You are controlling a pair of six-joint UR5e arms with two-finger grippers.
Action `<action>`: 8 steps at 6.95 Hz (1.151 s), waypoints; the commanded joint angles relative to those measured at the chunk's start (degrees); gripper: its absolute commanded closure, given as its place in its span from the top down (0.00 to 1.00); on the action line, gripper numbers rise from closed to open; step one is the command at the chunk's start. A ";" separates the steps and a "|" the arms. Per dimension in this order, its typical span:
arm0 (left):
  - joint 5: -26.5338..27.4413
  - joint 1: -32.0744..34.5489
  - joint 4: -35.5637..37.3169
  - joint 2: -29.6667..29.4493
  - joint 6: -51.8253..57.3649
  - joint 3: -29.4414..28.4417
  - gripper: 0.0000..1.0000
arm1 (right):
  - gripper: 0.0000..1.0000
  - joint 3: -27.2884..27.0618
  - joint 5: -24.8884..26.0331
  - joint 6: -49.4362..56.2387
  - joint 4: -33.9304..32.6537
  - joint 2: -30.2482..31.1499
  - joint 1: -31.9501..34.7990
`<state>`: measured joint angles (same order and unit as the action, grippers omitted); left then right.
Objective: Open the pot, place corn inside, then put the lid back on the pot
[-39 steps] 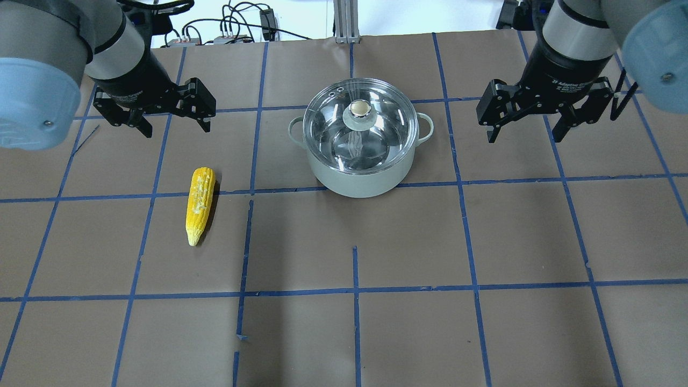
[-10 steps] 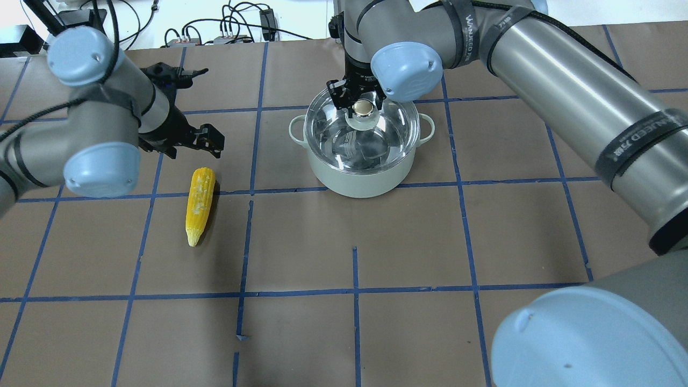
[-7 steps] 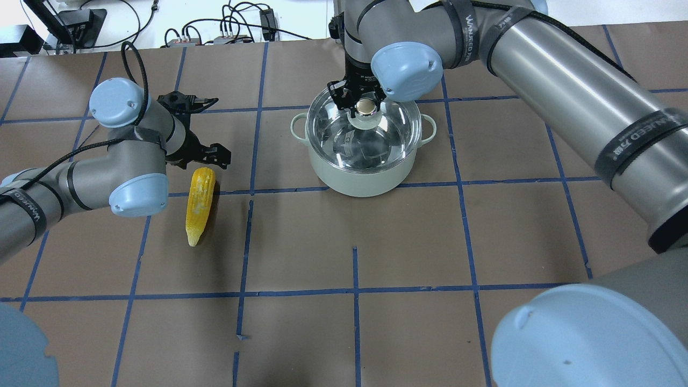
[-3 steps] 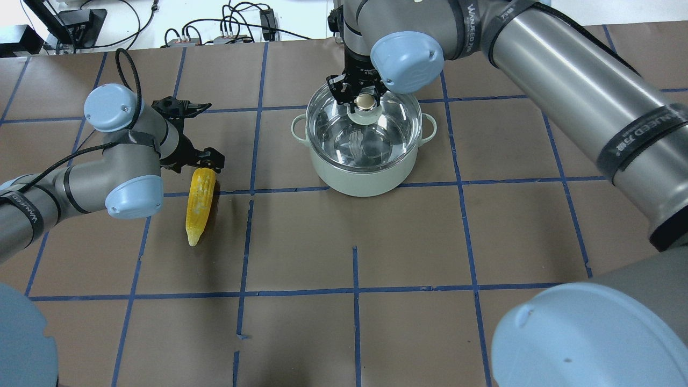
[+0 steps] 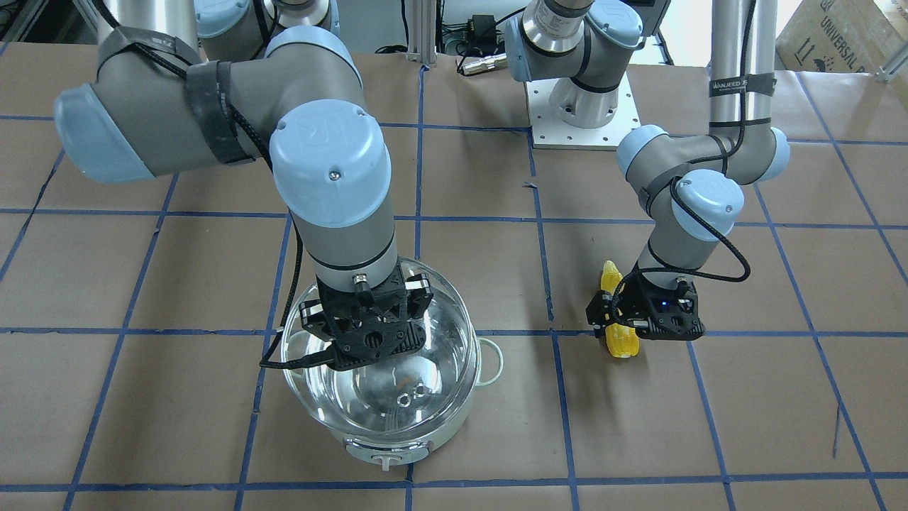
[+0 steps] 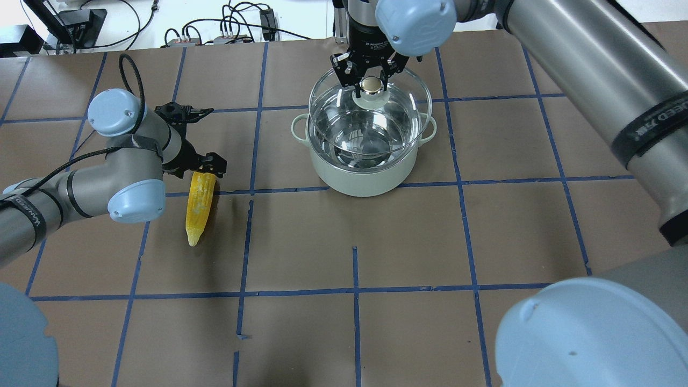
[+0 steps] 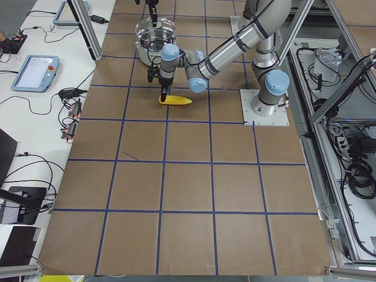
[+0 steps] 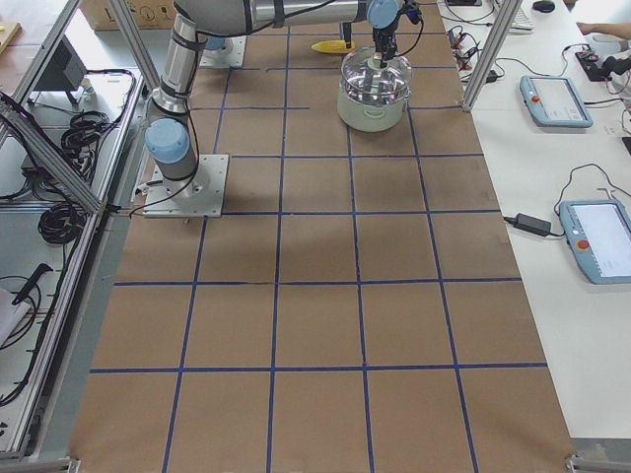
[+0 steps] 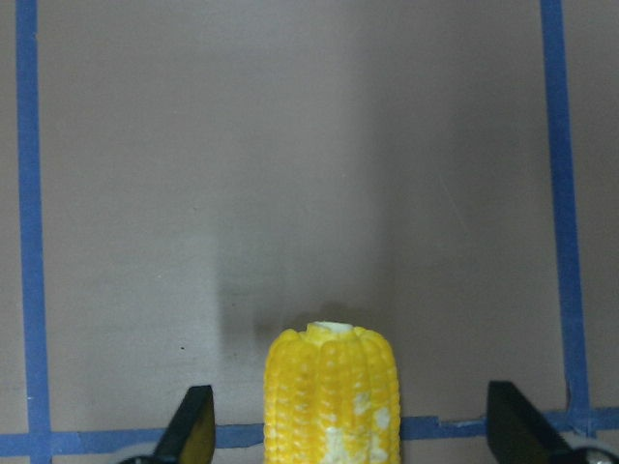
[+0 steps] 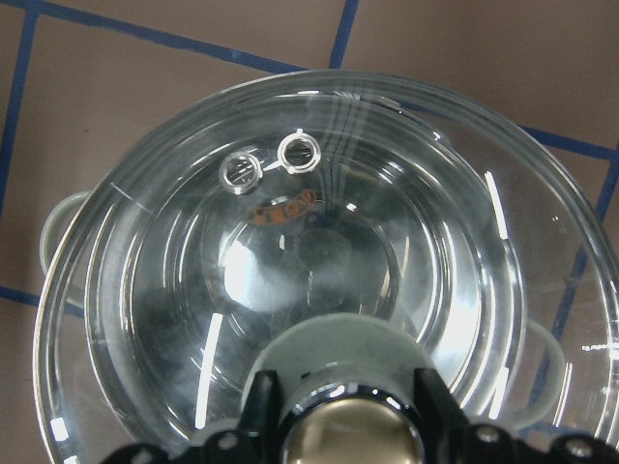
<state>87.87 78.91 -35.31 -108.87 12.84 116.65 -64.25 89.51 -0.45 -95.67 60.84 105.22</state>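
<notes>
The mint-green pot [image 6: 371,180] stands at the table's far middle. My right gripper [image 6: 370,81] is shut on the beige-topped knob [image 6: 370,86] of the clear glass lid [image 6: 371,121] and holds the lid a little above the pot's rim, slightly tilted. The right wrist view shows the lid [image 10: 290,242] with its two vent rings over the pot. The yellow corn [image 6: 198,207] lies on the table to the left, pointed end toward me. My left gripper [image 6: 200,167] is open, low over the corn's blunt end [image 9: 332,396], one finger [image 9: 191,430] on each side, not touching it.
Cables and power boxes [image 6: 231,29] lie along the table's far edge. The left arm's base plate [image 5: 582,113] sits on the brown paper marked with blue tape lines. The pot's control knob [image 5: 386,461] faces away from me.
My right gripper has lifted the lid up off the pot's rim. My left gripper has come down and straddles the corn's blunt end. The corn has not moved.
</notes>
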 commanded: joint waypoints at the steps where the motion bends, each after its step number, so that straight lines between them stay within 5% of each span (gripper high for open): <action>1: 0.02 0.01 0.06 0.06 -0.19 1.38 1.00 | 0.53 2.46 1.11 2.72 3.99 2.25 -6.48; 4: -0.07 -0.16 0.33 -0.11 -0.10 1.82 0.95 | 0.53 2.55 0.85 5.11 6.62 5.07 -16.26; 5: -1.02 -0.08 1.20 -0.11 -0.27 1.91 0.58 | 0.53 2.55 0.76 5.89 8.73 5.60 -17.23; 6: -1.99 -0.08 1.29 0.32 -0.19 1.91 0.32 | 0.53 2.55 1.19 6.33 10.75 6.48 -17.51; 7: -2.09 0.01 1.21 1.28 -0.19 1.65 0.11 | 0.53 2.38 1.37 6.95 11.73 7.53 -17.86; 8: -1.48 0.10 0.25 2.86 -0.19 0.86 0.07 | 0.53 2.12 0.94 7.39 13.13 8.06 -18.21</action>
<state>86.10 78.93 -34.35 -107.53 12.66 118.18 -61.88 90.67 6.34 -84.19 68.06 87.48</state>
